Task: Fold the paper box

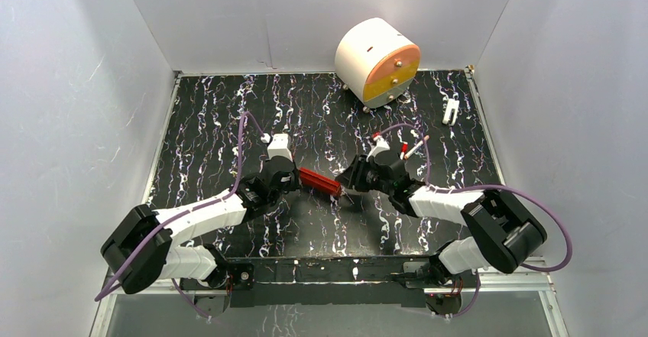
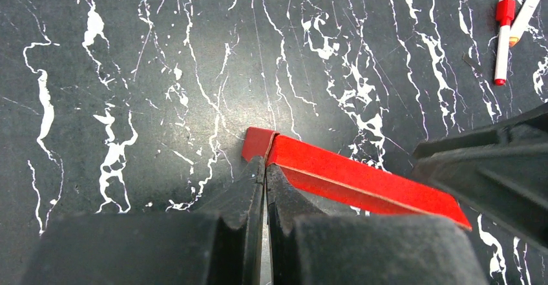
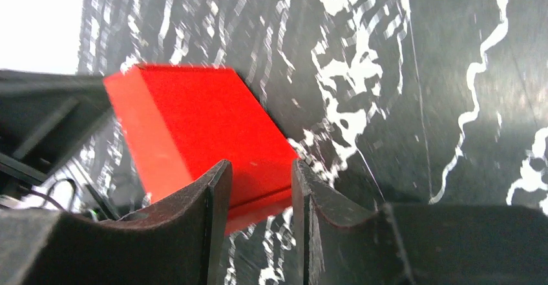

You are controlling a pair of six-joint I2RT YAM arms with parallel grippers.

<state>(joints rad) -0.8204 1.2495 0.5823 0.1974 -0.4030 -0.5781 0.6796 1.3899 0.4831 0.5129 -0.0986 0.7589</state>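
The box (image 1: 319, 182) is laid mid-table, long axis left to right; the left gripper (image 2: 265, 168) is closed at its left end; the right gripper (image 3: 258, 176) is opened astride its right end.

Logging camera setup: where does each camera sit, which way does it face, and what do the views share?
Top external: above and behind, looking down on the table; left arm and right arm both show.
Left wrist: on the left arm, looking down past the shut left fingers at one end of the paper box.
Right wrist: on the right arm, looking along the right fingers, the box's other end between them.
Shared: all three show the box.
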